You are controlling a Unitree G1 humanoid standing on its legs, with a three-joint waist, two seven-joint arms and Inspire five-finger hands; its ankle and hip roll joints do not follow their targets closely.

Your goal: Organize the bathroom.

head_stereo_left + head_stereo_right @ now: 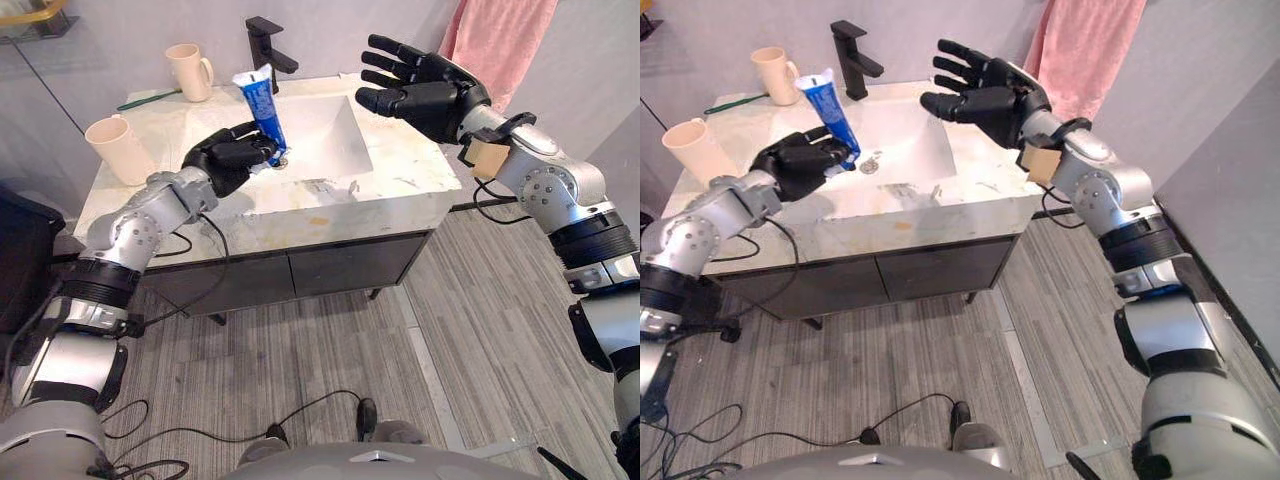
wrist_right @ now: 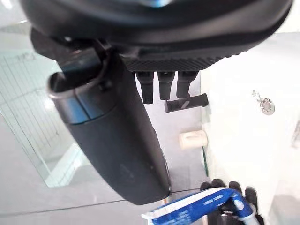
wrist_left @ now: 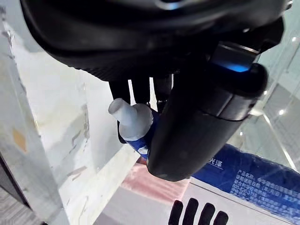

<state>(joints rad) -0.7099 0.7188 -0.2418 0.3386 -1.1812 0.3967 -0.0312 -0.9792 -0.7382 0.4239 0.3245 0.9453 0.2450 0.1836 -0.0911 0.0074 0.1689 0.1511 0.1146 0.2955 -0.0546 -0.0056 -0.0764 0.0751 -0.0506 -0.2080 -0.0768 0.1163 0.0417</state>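
The left hand (image 1: 228, 155) has its fingers and thumb curled round the lower end of a blue toothpaste tube (image 1: 262, 104), gripping it near the white cap (image 3: 132, 119), which points down toward the basin. The tube stands nearly upright above the hand, its flat crimped end uppermost and leaning slightly toward the wall, and it is held over the left edge of the sink (image 1: 330, 135), just above the drain (image 1: 870, 165). In the left wrist view the thumb lies across the blue body of the tube just beside the cap, with the fingers (image 3: 136, 90) showing past it. The right hand (image 1: 420, 85) hovers in the air over the right side of the sink, well apart from the tube, its fingers straight and spread, palm turned toward the left hand, holding nothing. The sink is set in a pale marble countertop (image 1: 300, 215) over a dark cabinet (image 1: 300, 270). A black faucet (image 1: 268, 42) stands at the back of the sink. Left of the faucet, near the wall, a beige mug (image 1: 190, 70) stands upright, and a green toothbrush (image 1: 148, 98) lies flat on the countertop just beside it. A second beige cup (image 1: 118, 148) stands upright near the countertop's left edge. A pink towel (image 1: 500, 40) hangs on the wall behind the right hand.
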